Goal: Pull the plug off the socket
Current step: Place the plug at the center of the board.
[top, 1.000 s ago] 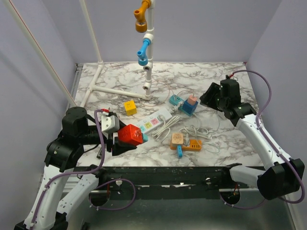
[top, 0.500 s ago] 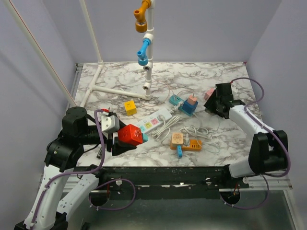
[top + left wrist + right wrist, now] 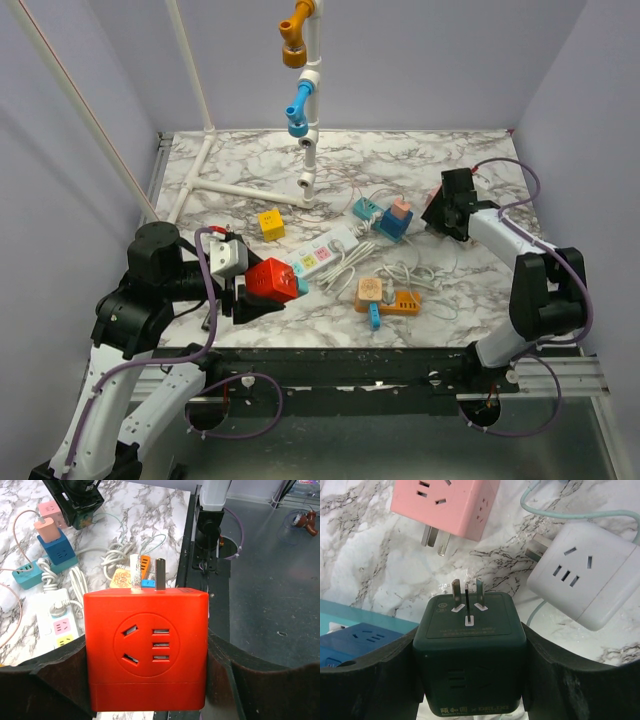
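marbled white bench [image 3: 450, 150]. nearest, left jaws pinch a red plastic cube plug [image 3: 145, 650], prongs bare. beyond lies the long white pastel-outlet power strip [image 3: 322, 251]. farthest, right jaws clamp what looks like a dark green cube plug [image 3: 470, 650].

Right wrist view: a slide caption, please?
Right gripper clamps a dark green cube adapter near a pink cube and a white cube.

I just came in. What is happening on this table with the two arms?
The left gripper grips a red plug cube, its metal pins bare, so it is out of the white power strip that lies beside it on the table. The right gripper grips a dark green plug cube, pins also bare, near a pink cube and a white cube on the right side.
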Available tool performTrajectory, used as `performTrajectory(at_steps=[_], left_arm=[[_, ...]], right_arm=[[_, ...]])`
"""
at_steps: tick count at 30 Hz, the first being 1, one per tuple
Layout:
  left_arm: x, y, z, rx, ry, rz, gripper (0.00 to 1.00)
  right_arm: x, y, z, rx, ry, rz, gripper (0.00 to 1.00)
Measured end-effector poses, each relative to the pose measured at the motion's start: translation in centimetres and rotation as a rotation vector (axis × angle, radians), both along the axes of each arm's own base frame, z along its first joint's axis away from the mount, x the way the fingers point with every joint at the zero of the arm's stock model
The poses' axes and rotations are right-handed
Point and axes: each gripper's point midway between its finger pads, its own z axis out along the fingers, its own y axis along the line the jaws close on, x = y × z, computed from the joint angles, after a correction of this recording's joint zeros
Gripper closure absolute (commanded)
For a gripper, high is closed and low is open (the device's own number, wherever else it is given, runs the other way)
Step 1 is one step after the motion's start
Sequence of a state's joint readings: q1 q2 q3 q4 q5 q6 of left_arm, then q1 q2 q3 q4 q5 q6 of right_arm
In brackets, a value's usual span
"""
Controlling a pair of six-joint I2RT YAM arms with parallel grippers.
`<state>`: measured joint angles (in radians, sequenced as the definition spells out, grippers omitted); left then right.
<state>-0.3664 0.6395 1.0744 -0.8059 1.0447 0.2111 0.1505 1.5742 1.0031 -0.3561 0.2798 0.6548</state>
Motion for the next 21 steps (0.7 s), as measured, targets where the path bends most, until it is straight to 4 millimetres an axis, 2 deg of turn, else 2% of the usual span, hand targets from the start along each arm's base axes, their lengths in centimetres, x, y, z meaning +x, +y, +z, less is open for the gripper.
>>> performTrajectory(at_steps=[5,14,17,18,19,20,21], left_arm=[[0.0,0.0,0.5,-0.005,-0.006,0.001,1.00],[-0.1,0.0,0.7,-0.009,0.002,0.003,1.00],[-0.1,0.0,1.0,-0.017,0.006,0.006,1.00],[-0.1,-0.1,1.1,-0.020,0.005,0.005,1.00],[-0.1,-0.1,1.2,-0.026,0.007,0.004,1.00],[-0.1,-0.2,1.4,-0.030,0.009,0.003,1.00],[-0.1,-0.2,1.6,-0.038,0.010,-0.001,1.00]], right_arm=[[0.5,-0.1,-0.1,-0.009,0.000,-0.004,0.18],[1.9,-0.2,2.8,-0.018,-0.076,-0.006,0.12],[2.0,-0.1,6.0,-0.007,-0.152,0.010,0.06],[2.0,0.2,7.5,0.003,-0.193,0.024,0.06],[1.8,0.6,10.0,0.015,-0.258,0.046,0.05],[1.6,1.0,11.3,0.022,-0.292,0.063,0.04],[1.2,1.9,13.6,0.037,-0.358,0.103,0.04]])
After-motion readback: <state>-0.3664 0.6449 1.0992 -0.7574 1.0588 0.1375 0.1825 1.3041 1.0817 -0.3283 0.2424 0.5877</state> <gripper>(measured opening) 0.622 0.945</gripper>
